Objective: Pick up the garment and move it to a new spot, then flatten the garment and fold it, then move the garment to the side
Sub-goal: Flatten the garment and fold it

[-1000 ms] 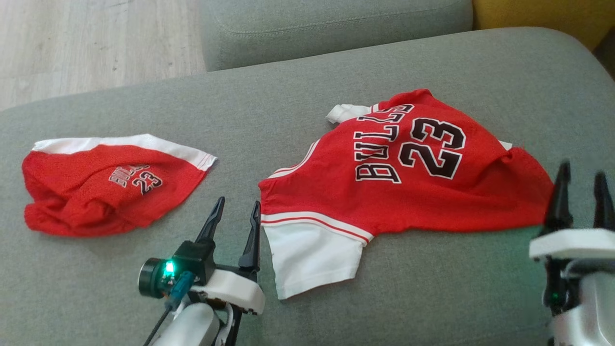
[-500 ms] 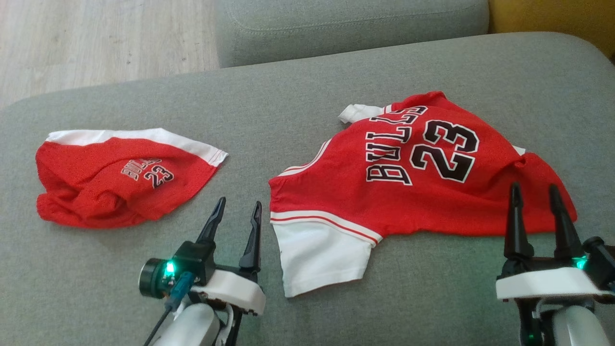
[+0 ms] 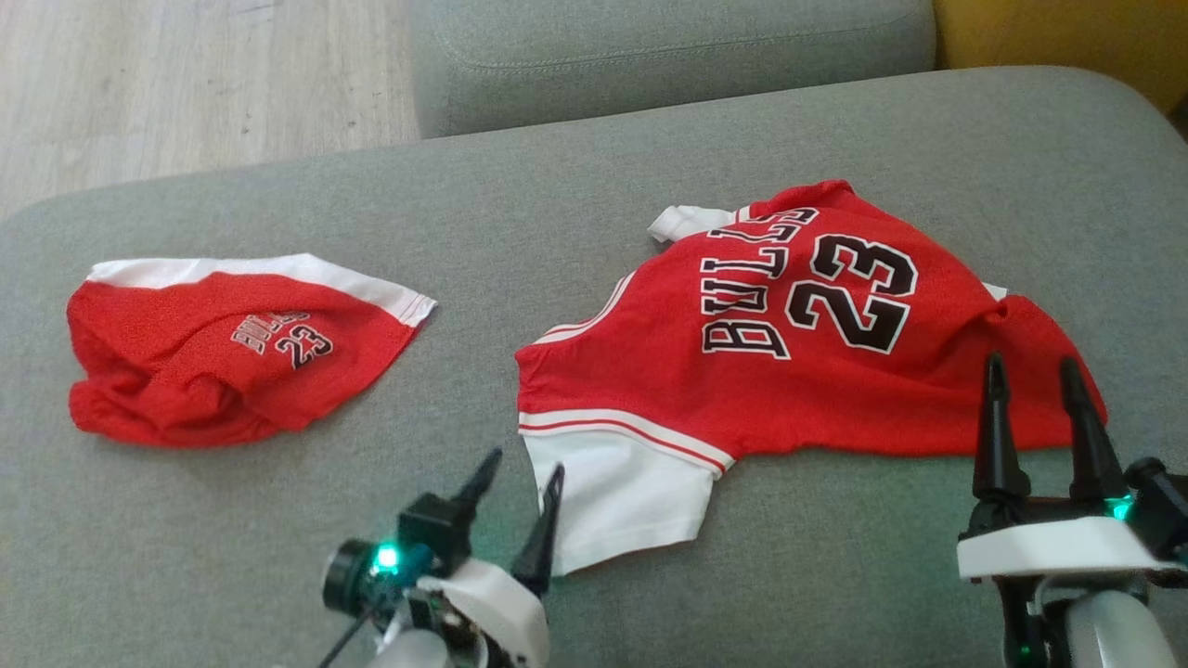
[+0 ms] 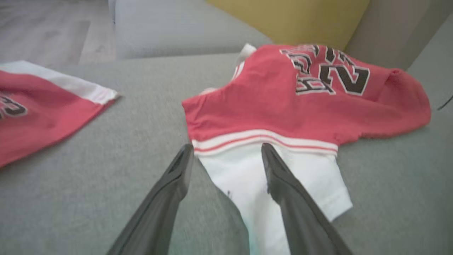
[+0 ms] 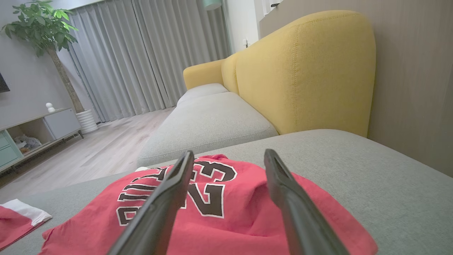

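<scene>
Change, left gripper (image 3: 524,461): now lower and further right in the head view than half a second earlier. Its tips are at the left edge of the white panel (image 3: 613,492) on the jersey (image 3: 798,371). Jaws wide, nothing between them. In the left wrist view one finger stands over grey cushion and the other over white cloth, so the panel's edge lies between them.

Change, right gripper (image 3: 1031,360): none over that half second. It sits at the lower right of the head view, tips over the red right-hand end of the jersey. Jaws wide, holding nothing.

Bearing on the task: both grippers look set for a two-point pick-up of the jersey. No grasp is made yet, so the lift, the move, the flattening and the fold all remain to do.

Task item, jersey: red, lettered BULLS 23, lying at centre right of the head view on the near sofa seat (image 3: 557,204). It is rumpled, with the right end bunched.

Count:
- jersey: one
- shorts (image 3: 213,371): one pair, red with a white band, at the left of the head view, well apart from the jersey
- grippers: two
- grey sofa seats: two, the near one bearing both garments and the second at upper middle
- yellow sofa back (image 5: 300,71): one
- potted plant (image 5: 39,24): one, upper left of the right wrist view
</scene>
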You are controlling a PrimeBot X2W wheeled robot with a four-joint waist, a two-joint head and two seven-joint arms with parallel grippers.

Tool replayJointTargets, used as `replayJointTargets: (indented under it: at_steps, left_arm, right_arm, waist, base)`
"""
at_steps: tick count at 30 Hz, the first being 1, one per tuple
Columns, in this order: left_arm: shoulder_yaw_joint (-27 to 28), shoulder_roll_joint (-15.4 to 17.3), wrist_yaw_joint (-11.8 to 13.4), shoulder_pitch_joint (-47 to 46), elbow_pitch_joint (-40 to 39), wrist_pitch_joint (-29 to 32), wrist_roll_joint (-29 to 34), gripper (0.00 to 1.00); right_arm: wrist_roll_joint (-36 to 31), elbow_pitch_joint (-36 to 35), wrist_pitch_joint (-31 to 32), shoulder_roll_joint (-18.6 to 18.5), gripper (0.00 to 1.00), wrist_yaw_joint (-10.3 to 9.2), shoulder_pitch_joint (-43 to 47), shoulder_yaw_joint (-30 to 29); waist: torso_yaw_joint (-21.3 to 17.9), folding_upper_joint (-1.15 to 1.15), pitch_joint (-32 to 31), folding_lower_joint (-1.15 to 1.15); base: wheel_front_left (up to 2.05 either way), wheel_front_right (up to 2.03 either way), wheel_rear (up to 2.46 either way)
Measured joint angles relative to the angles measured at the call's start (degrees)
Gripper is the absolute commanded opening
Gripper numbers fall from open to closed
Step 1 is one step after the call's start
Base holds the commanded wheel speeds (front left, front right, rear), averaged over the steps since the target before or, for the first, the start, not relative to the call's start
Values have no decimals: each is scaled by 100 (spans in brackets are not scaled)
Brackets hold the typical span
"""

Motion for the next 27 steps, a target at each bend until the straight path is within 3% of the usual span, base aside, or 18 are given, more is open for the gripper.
replayJointTargets:
  at_steps: [16, 24, 25, 26, 27]
  left_arm:
    - [-408, 125, 60, 133, 159, 1350, -85, 100]
    - [-480, 166, 54, 126, 112, 1663, -141, 100]
    - [-492, 177, 21, 113, 101, 1722, -141, 82]
    - [-497, 189, 0, 97, 85, 1786, -155, 13]
    - [-504, 205, -3, 79, 67, 1837, -188, 0]
  right_arm:
    - [10, 64, 0, 0, 100, 0, -1, 71]
    - [53, 92, 0, 0, 100, 0, -14, 121]
    - [53, 92, 0, 0, 100, 0, -15, 120]
    - [53, 94, 0, 0, 100, 0, -17, 116]
    - [53, 99, 0, 0, 100, 0, -22, 112]
  waist:
    - [-156, 0, 70, 0]
    - [-346, 0, 157, 0]
    - [-364, 0, 165, 0]
    - [-379, 0, 173, 0]
    - [-393, 0, 177, 0]
  base:
    - [0, 0, 0]
    - [0, 0, 0]
    - [0, 0, 0]
    - [0, 0, 0]
    - [0, 0, 0]
